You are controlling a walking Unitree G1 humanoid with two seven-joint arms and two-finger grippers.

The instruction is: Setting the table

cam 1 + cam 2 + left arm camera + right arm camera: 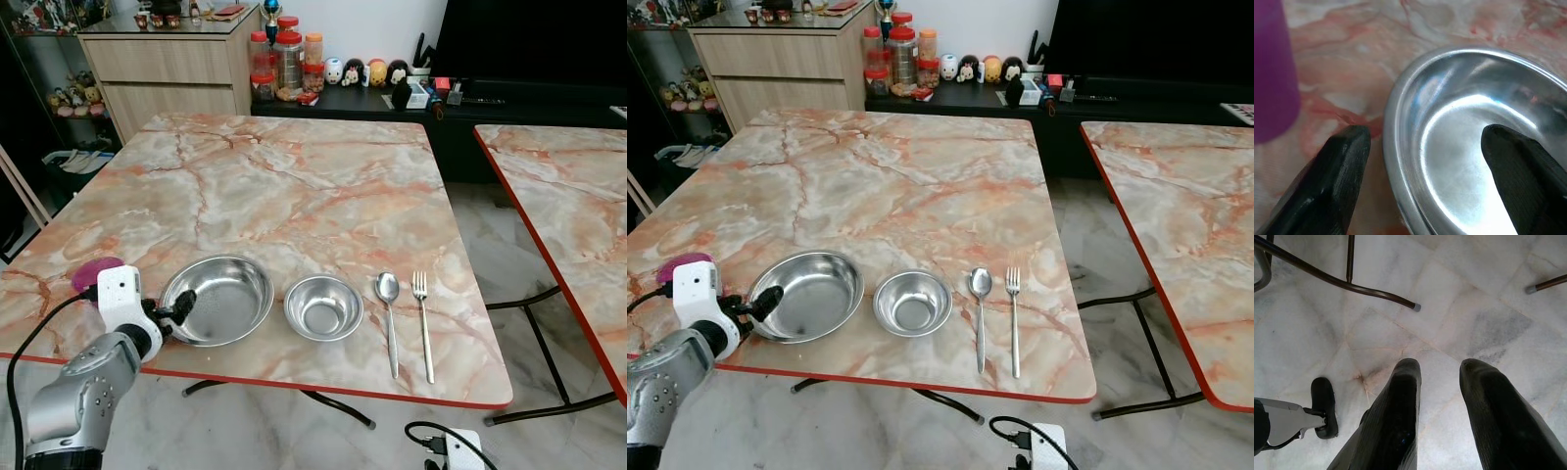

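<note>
Two black fingers [1337,171] of the left hand [181,311] spread wide astride the large steel bowl's [223,297] rim; right hand [1442,401] hangs released.

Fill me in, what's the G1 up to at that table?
It's setting the table. The left end effector is open, its fingers straddling the near rim of the big bowl, one inside and one outside. A small bowl, spoon and fork lie in a row to the bowl's right. A purple cup stands to its left. The right end effector hangs over the floor.
</note>
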